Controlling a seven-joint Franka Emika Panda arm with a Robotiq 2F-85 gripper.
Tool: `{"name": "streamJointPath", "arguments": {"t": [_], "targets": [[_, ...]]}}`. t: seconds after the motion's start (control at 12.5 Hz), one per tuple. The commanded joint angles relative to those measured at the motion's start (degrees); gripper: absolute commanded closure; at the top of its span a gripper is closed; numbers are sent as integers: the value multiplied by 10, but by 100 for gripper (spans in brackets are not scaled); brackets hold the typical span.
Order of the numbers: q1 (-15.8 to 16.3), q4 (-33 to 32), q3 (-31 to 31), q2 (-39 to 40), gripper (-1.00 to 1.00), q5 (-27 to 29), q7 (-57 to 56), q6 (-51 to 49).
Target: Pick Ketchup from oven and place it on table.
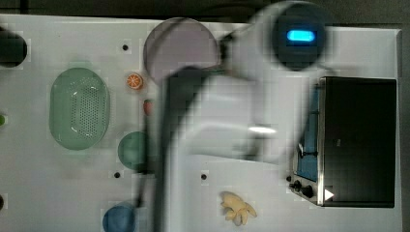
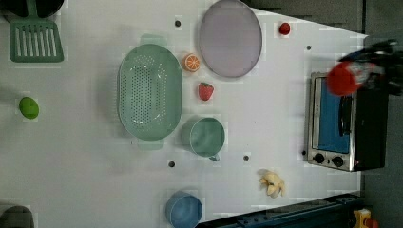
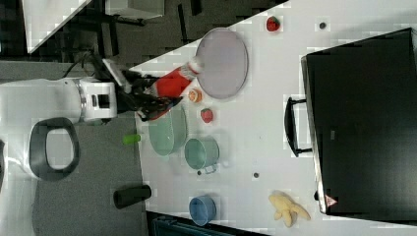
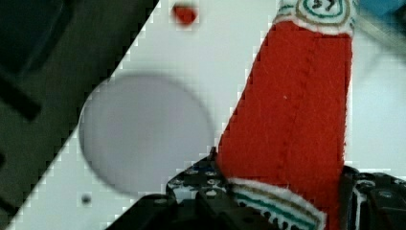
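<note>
White table (image 2: 95,190) below, hand (image 3: 147,96) clenched on Ketchup (image 3: 172,83) (beside oven (image 2: 349,123))

1. A robot lab set up as a mock kitchen: a white table (image 2: 95,190) dotted with small dark holes, like a mounting board, not a home counter.
2. Toy kitchen goods lie spread on it: a green colander (image 2: 149,91), a purple plate (image 2: 230,38), a toaster oven (image 2: 344,126) at the left view's right.
3. In the right view a white robot arm (image 3: 54,105) stands beside the table over grey floor.
</note>
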Motion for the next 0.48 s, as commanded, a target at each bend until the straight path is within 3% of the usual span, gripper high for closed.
{"name": "streamJointPath", "arguments": {"t": [0.08,0.48], "targets": [[-13,-89,15,15,-23,-3,17,35],[-17,-223,7,23,-23,-14,17,178]]}}
